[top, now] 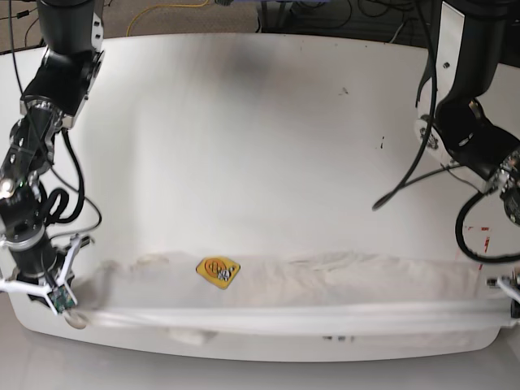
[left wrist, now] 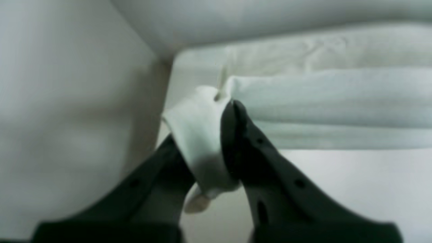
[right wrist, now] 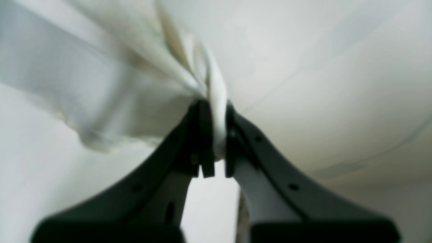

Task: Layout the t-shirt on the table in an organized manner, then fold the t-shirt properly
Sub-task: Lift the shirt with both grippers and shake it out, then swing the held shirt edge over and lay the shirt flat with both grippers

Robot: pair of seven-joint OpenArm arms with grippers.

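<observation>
White cotton t-shirt [top: 284, 280] stretched in a long band along the near edge of the smooth white table [top: 260, 146], one dark gripper at each end.

Nearest, the right gripper [right wrist: 216, 135] is clamped on a bunched fold of shirt; the left gripper [left wrist: 216, 141] pinches a wrapped hem corner. Farther in, a small orange-yellow square logo [top: 218, 271] faces up; beyond lies bare tabletop with small dark marks [top: 382, 144].

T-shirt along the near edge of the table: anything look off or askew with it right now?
Yes. The t-shirt is stretched into a long narrow band between the two tools, bunched rather than flat, at the table's near edge. A wad of cloth sags below the band near the right tool.
</observation>
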